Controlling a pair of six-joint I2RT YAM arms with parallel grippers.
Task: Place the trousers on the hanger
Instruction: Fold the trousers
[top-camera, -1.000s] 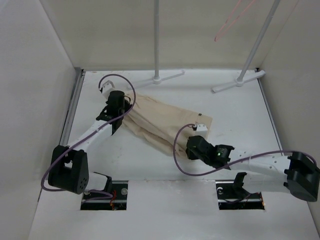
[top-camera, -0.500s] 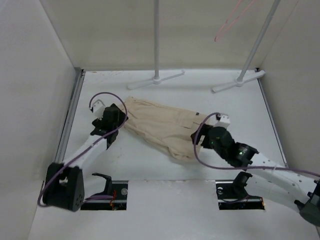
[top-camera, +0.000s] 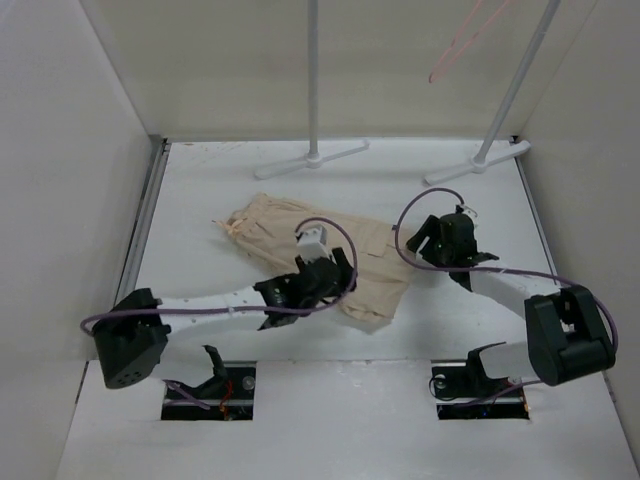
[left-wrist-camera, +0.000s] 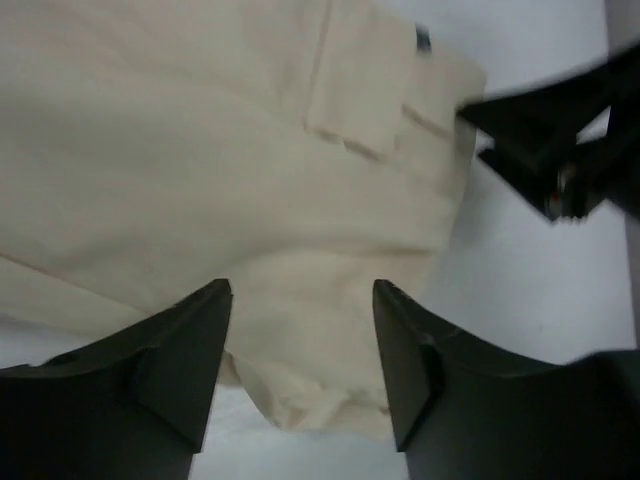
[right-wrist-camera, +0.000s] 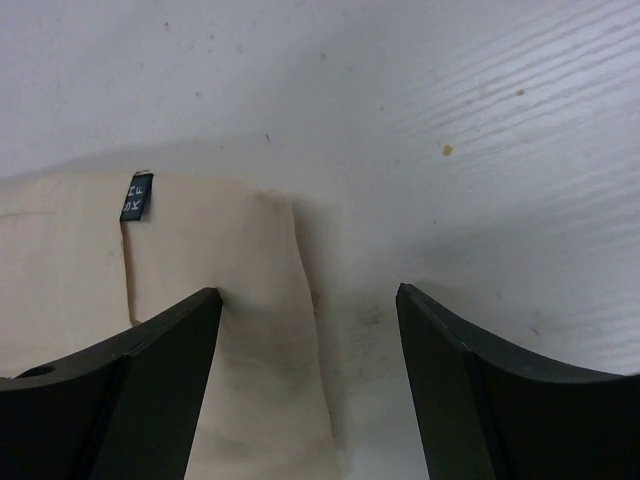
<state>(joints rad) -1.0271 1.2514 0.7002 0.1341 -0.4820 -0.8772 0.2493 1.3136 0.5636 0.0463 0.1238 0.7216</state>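
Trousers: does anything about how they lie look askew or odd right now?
Yes. The trousers lie slantwise on the table, folded over themselves, with the near corner crumpled into a lump, clear in the left wrist view. Nothing looks torn. The hanger hangs apart, high at the far right.

A white table (top-camera: 200, 180) is boxed by plain pale walls (top-camera: 70, 150), with two metal rack poles (top-camera: 313, 70) at its far edge.
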